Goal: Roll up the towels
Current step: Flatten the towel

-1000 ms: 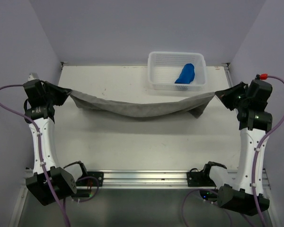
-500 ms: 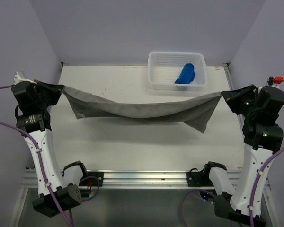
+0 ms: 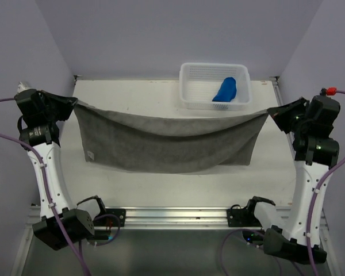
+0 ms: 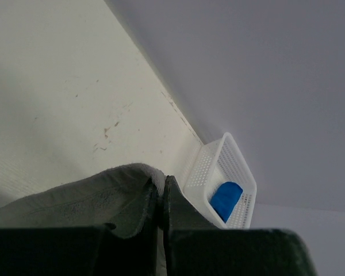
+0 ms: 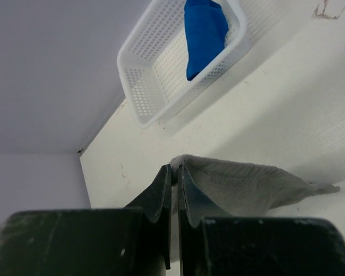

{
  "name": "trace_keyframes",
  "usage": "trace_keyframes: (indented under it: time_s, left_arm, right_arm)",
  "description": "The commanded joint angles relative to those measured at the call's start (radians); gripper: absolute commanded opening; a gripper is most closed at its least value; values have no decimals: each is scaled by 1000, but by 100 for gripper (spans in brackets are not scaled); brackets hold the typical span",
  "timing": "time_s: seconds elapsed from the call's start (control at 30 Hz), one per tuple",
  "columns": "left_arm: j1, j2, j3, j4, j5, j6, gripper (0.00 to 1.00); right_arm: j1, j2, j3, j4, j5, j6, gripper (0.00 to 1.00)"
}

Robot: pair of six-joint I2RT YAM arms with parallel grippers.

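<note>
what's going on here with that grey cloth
The left pincer and the right pincer are each shut on a top corner of the grey towel, holding it stretched between them. It hangs spread over the table, not yet rolled. The blue towel lies in the white basket.

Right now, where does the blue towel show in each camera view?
Top external: blue towel, upper right, inside the white basket.
Left wrist: lower right, in the basket.
Right wrist: top centre, in the basket.
Shared landmark: the basket, holding it in all three.
</note>
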Motion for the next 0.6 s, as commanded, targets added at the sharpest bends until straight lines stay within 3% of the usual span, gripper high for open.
trace_keyframes:
  time_s: [0.0, 0.57]
  left_arm:
    - [12, 51, -39, 145, 79, -44, 0]
    - [12, 361, -59, 332, 140, -29, 0]
  right_arm:
    - [-2, 48, -60, 162, -75, 15, 0]
    - [-2, 266, -126, 306, -28, -3, 0]
